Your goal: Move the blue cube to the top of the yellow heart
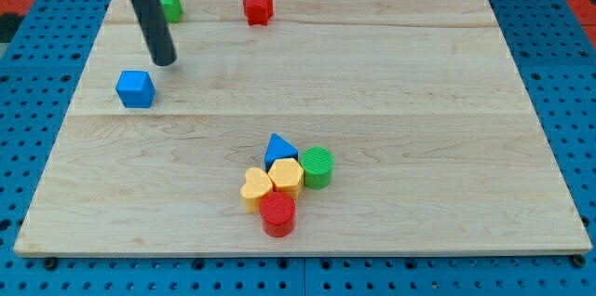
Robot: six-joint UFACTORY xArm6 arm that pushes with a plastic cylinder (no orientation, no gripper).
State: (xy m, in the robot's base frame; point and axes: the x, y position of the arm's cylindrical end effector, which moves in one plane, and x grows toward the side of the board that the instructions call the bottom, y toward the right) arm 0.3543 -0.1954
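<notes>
The blue cube (135,88) sits on the wooden board at the view's left. The yellow heart (254,187) lies low in the middle, in a cluster with a yellow hexagon (286,177), a blue triangle (279,149), a green cylinder (317,167) and a red cylinder (277,214). My tip (164,61) rests on the board just above and to the right of the blue cube, a small gap apart from it, and far from the heart.
A green block (170,5) stands at the top left, partly behind my rod. A red star (257,6) lies at the top middle. The board's left edge (70,110) is close to the blue cube.
</notes>
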